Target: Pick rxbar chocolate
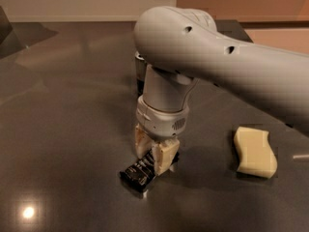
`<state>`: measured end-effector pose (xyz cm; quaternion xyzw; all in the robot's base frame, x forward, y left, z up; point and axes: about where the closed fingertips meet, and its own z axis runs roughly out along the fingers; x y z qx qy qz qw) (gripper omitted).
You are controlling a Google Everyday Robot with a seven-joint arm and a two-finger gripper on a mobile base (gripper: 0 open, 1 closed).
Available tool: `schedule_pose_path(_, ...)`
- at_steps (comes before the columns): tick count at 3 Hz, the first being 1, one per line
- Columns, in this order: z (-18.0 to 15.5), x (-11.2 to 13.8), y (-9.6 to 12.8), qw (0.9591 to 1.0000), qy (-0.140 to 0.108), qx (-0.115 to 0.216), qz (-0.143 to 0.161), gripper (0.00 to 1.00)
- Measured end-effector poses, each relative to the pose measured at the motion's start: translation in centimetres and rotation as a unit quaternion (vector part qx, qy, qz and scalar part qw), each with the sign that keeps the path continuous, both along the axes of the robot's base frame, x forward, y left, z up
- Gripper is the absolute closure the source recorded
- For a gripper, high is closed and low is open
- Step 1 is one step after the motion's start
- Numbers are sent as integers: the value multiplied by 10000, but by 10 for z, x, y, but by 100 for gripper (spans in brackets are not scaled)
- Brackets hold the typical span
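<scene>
The rxbar chocolate (136,173) is a small black wrapped bar with white text, lying on the dark tabletop (72,105) at front centre. My gripper (153,156) points straight down over the bar's far right end. Its two tan fingers (163,160) are closed around that end, with the near left end of the bar sticking out towards the camera. The bar still rests on the table. The big grey arm comes in from the right and hides the space behind the gripper.
A pale yellow wavy sponge (255,152) lies on the table to the right of the gripper. A slim silver can (140,70) stands behind the arm, mostly hidden. The table's far edge meets a pale wall.
</scene>
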<state>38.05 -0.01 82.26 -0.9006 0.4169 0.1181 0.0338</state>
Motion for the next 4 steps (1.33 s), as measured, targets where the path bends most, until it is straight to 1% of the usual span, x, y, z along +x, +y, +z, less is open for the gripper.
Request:
schedule_pose_path(1, 0, 0, 0, 10000, 0, 0, -1, 100)
schedule_pose_path(2, 30, 9, -13, 9991, 76, 206, -363, 100)
schedule_pose_path(3, 84, 26, -30, 9941, 146, 613, -887, 100)
schedule_pose_path(4, 123, 43, -40, 9880, 114, 953, -1210, 100)
